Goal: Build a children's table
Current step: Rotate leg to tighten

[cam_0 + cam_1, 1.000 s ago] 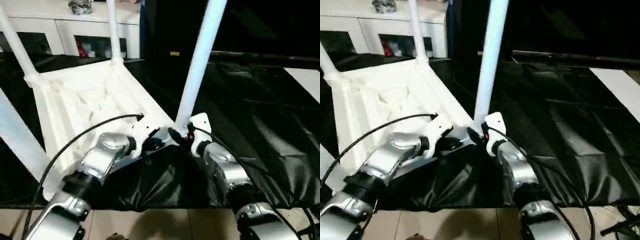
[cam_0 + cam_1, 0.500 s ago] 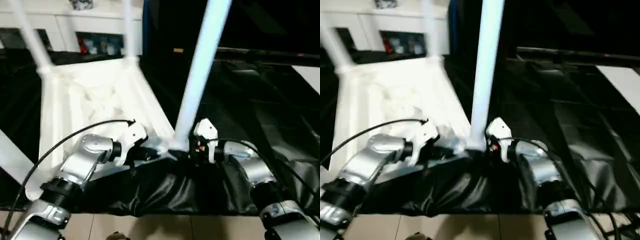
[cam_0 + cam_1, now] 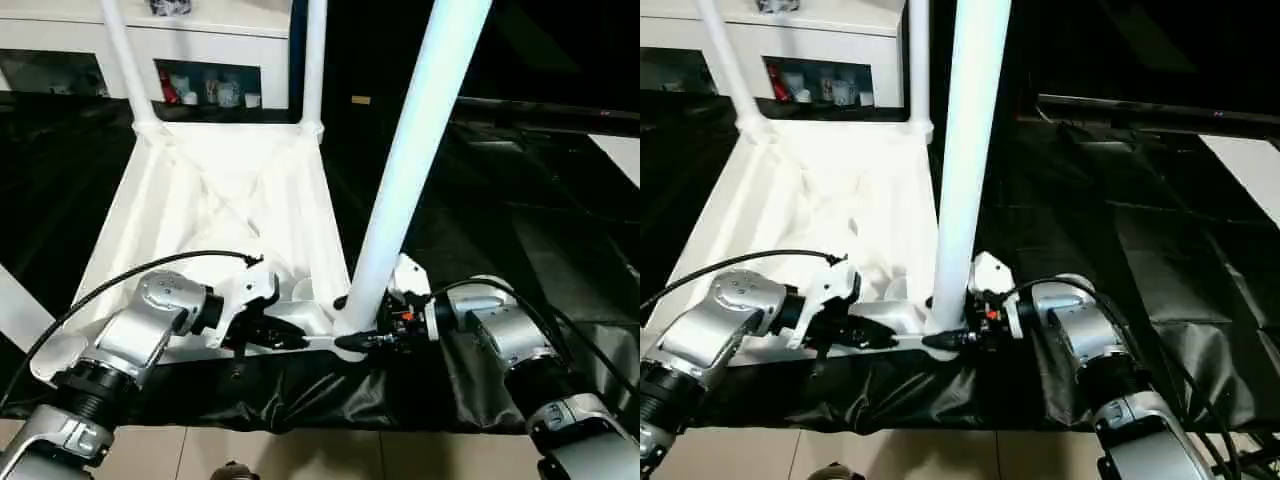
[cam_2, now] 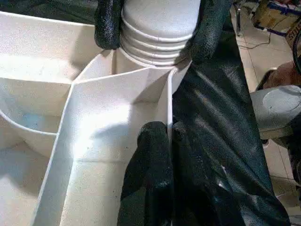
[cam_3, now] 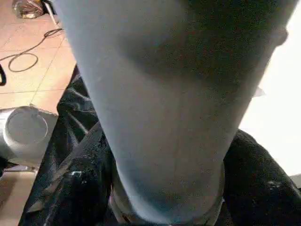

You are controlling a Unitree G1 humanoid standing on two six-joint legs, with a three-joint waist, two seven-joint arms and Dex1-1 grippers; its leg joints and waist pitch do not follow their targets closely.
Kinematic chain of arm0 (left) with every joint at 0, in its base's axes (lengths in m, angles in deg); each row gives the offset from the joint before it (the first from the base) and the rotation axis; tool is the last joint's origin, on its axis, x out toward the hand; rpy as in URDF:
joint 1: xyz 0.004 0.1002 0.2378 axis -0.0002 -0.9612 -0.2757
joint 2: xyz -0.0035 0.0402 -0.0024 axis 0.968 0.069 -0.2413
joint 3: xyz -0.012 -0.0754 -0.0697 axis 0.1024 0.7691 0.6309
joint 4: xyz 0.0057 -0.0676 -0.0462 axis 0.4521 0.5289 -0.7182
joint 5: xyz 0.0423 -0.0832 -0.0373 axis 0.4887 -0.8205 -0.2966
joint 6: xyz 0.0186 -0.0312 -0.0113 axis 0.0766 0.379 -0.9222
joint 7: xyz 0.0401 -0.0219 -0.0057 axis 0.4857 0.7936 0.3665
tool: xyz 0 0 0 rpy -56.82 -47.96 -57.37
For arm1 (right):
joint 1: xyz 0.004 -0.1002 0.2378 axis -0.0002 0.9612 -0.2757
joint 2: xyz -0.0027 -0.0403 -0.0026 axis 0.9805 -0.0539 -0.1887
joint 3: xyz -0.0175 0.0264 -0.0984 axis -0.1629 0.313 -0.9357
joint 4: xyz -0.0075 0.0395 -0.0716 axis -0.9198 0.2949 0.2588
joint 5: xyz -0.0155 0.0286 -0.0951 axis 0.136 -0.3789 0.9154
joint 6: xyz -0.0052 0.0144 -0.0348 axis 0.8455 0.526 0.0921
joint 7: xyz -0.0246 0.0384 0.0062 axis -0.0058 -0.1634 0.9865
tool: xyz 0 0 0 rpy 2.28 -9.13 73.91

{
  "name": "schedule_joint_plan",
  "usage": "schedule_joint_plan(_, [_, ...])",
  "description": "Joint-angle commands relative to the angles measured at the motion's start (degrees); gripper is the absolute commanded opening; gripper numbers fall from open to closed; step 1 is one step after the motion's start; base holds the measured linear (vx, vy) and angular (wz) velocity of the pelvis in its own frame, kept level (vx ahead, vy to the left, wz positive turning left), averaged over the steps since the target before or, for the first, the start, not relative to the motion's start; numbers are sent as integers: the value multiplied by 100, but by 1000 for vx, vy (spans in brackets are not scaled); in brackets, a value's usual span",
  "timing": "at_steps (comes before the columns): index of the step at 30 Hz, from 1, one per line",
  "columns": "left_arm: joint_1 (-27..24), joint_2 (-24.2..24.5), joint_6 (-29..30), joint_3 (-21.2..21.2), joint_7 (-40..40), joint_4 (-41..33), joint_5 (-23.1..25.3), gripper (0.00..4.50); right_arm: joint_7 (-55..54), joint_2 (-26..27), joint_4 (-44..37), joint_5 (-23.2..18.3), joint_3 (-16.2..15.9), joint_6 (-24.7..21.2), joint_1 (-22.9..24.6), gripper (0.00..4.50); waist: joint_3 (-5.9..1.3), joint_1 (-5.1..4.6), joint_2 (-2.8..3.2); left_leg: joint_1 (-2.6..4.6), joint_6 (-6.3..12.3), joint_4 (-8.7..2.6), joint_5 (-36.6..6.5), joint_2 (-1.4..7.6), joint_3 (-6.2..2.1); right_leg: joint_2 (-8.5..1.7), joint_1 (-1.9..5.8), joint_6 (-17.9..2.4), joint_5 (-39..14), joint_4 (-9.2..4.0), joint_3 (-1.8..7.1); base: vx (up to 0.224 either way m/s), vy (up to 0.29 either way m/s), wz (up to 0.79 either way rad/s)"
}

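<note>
The children's table top [image 3: 220, 180] lies upside down on the black sheet, ribs upward. Two legs [image 3: 120, 60] stand in its far corner sockets. A third leg [image 3: 415, 150] rises from the near right corner, its threaded end [image 4: 157, 33] at the socket. My right gripper [image 3: 352, 338] is shut on that leg's base, a black finger [image 5: 80, 188] on each side. Just left of it, my left gripper [image 4: 167, 134] is shut, pinching the thin rim wall of the table top. A further white leg [image 3: 15, 310] crosses the left edge.
A white glass-door cabinet [image 3: 200, 40] stands behind the table top. The black sheet [image 3: 500, 200] covers the surface to the right, with a white panel [image 3: 625, 150] at its far right. Tiled floor [image 3: 300, 455] lies beyond the near edge, with a cable [image 5: 23, 61] on it.
The head view has shifted. My right gripper has turned at the leg's base. The left gripper stays pinched on the rim.
</note>
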Motion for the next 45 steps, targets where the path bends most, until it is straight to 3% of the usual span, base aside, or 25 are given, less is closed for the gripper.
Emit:
schedule_joint_plan(1, [155,-181,-74,-51,44,17,-124,0,64,83,-199,73,-184,47,-6,271,-327,-23,-5,80,88,-428,-1400,194,-80,-359,211,-1152,-1584,-410,238,0,0,0])
schedule_joint_plan(5, [191,-391,66,153,395,86,-153,0,-310,198,-164,76,-65,-132,15,269,-317,-31,0,83,68,-435,-1442,193,-84,-362,204,-1125,-1708,-424,242,0,0,0])
schedule_joint_plan(8, [245,-578,196,304,758,134,-168,0,-719,310,-128,118,22,-260,42,268,-309,-59,-31,70,11,-444,-1488,180,-100,-373,216,-1019,-1971,-447,241,0,0,0])
schedule_joint_plan(11, [454,-1004,444,493,1712,358,11,0,-2399,792,213,294,378,-435,25,267,-299,-96,-52,73,-60,-448,-1482,169,-103,-377,196,-942,-2155,-464,247,0,0,0])
schedule_joint_plan(13, [500,-1095,488,510,1900,409,65,0,-2785,923,292,303,478,-502,19,267,-312,-167,-66,49,-138,-452,-1505,150,-131,-398,226,-816,-2424,-487,228,0,0,0])
schedule_joint_plan(15, [598,-1462,700,496,2475,440,245,0,-3963,1398,361,376,661,-705,81,267,-314,-185,-60,53,-112,-452,-1427,153,-123,-380,204,-792,-2276,-485,241,0,0,0])
schedule_joint_plan(17, [632,-1711,777,426,2870,476,421,0,-4666,1709,474,575,646,-635,72,267,-324,-190,-49,61,-104,-450,-1366,147,-120,-382,206,-802,-2168,-484,241,0,0,0])
schedule_joint_plan(19, [630,-1849,826,387,2992,493,490,0,-4841,1866,454,650,633,-568,105,267,-336,-198,-49,70,-68,-446,-1313,144,-104,-356,203,-846,-1873,-470,241,0,0,0])
schedule_joint_plan(20, [630,-1849,826,387,2992,493,490,0,-4841,1866,454,650,633,-568,105,267,-338,-192,-45,70,-51,-443,-1302,143,-99,-355,206,-862,-1799,-465,241,0,0,0])
schedule_joint_plan(22, [614,-1974,757,276,3083,553,602,0,-4827,1984,369,697,583,-419,113,323,-337,-189,-39,64,10,-445,-1301,142,-93,-339,213,-884,-1619,-457,241,0,0,0])
schedule_joint_plan(23, [607,-2027,775,307,3091,542,547,0,-4715,1975,309,578,634,-430,82,323,-336,-183,-39,60,35,-444,-1315,137,-90,-342,218,-894,-1597,-458,244,0,0,0])
schedule_joint_plan(27, [580,-1820,708,338,2757,417,496,0,-4293,1680,143,457,673,-570,34,377,-328,-174,-41,65,67,-450,-1414,141,-92,-343,222,-883,-1713,-473,246,0,0,0])
schedule_joint_plan(32, [555,-1559,502,354,2280,374,440,0,-3518,1278,119,419,577,-448,-15,390,-336,-162,-29,55,159,-430,-1275,144,-81,-346,235,-986,-1429,-452,248,0,0,0])
schedule_joint_plan(33, [540,-1417,387,360,1998,360,382,0,-3064,1048,135,437,497,-317,-42,390,-336,-153,4,63,160,-432,-1277,145,-85,-352,231,-1001,-1430,-455,250,0,0,0])
schedule_joint_plan(37, [508,-1169,146,325,1398,348,255,0,-2154,668,128,434,344,-49,-62,390,-330,-151,-3,71,191,-432,-1372,156,-85,-346,230,-1072,-1494,-462,240,0,0,0])
schedule_joint_plan(38, [494,-1091,98,298,1170,327,206,0,-1844,572,104,405,307,-39,-59,390,-336,-143,26,88,186,-426,-1404,163,-80,-343,219,-1113,-1463,-461,242,0,0,0])
schedule_joint_plan(42, [458,-918,125,247,694,247,78,0,-1262,412,29,306,249,-97,-59,390,-332,-102,37,92,197,-429,-1363,187,-73,-335,226,-1284,-1200,-413,240,0,0,0])
schedule_joint_plan(45, [443,-723,81,164,330,228,67,0,-685,259,-105,181,142,-170,-40,390,-340,-85,49,89,184,-426,-1339,186,-73,-330,241,-1301,-1144,-402,233,0,0,0])
